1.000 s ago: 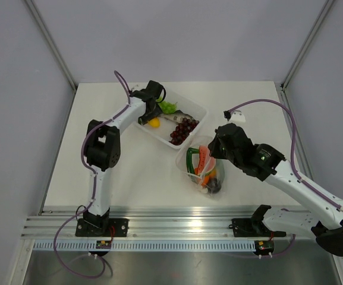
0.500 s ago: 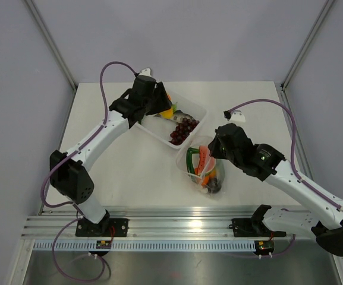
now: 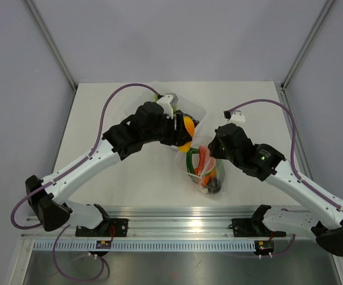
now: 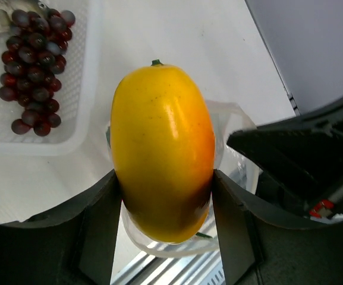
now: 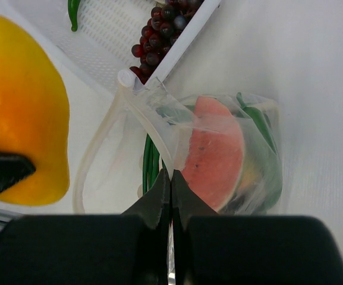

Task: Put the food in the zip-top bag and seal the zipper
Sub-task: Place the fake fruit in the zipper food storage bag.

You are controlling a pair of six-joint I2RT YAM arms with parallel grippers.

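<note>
My left gripper [image 3: 182, 134] is shut on a yellow-orange toy fruit [image 3: 187, 129], which fills the left wrist view [image 4: 162, 151], held above the open mouth of the clear zip-top bag [image 3: 205, 169]. My right gripper [image 5: 170, 176] is shut on the bag's mouth edge, by the zipper strip [image 5: 147, 114], holding the bag open. Inside the bag lie a red watermelon slice [image 5: 216, 153], green onion [image 5: 150, 160] and other pieces. Dark grapes [image 4: 33, 62] and a green piece [image 5: 74, 13] lie in the white tray [image 4: 88, 89].
The white tray [image 3: 200, 111] stands behind the bag at the table's middle back, partly hidden by my left arm. The metal rail [image 3: 177, 224] runs along the near edge. Grey walls enclose the table on three sides.
My left gripper lifted the yellow-orange fruit out of the tray and carried it right and nearer, over the bag's mouth. My right gripper and the bag have stayed in place.
</note>
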